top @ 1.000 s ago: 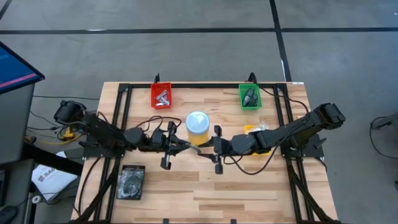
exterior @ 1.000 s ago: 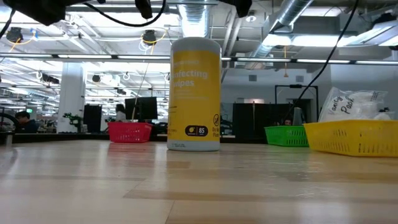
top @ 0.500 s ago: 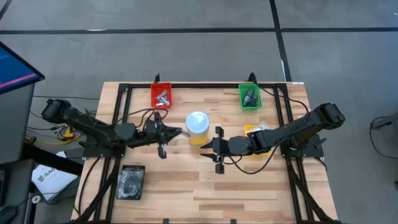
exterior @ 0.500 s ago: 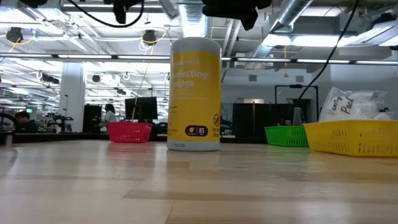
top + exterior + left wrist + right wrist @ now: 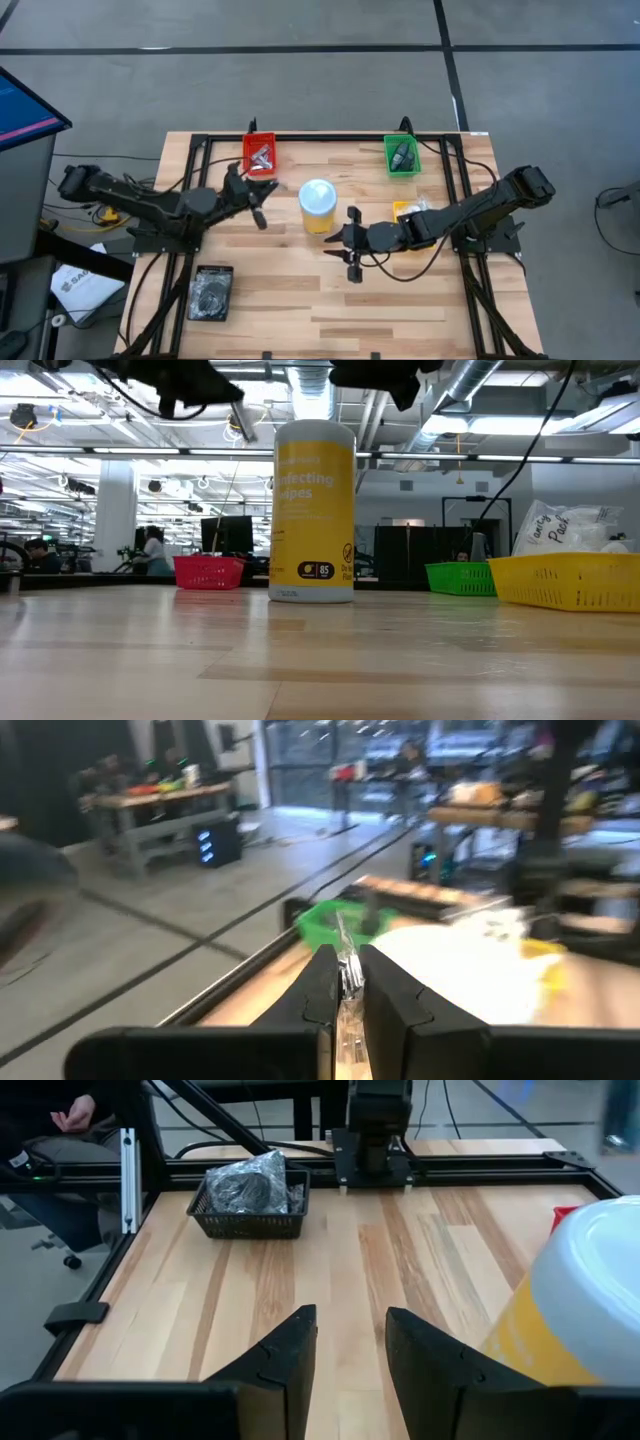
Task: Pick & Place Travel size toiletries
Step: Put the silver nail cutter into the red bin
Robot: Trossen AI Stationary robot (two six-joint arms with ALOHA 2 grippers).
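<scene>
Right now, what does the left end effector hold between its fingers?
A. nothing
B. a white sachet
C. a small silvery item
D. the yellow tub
C. In the left wrist view the left end effector is shut on a small silvery item; from above it hangs beside the red tray.

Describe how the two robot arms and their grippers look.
Both arms are dark, nearly black, built of slim jointed segments with rounded housings at the joints. Loose black cables run along each one. The left gripper and right gripper each end in two flat, dark, wedge-shaped fingers with angled inner faces. No markings or labels can be made out on them.
</scene>
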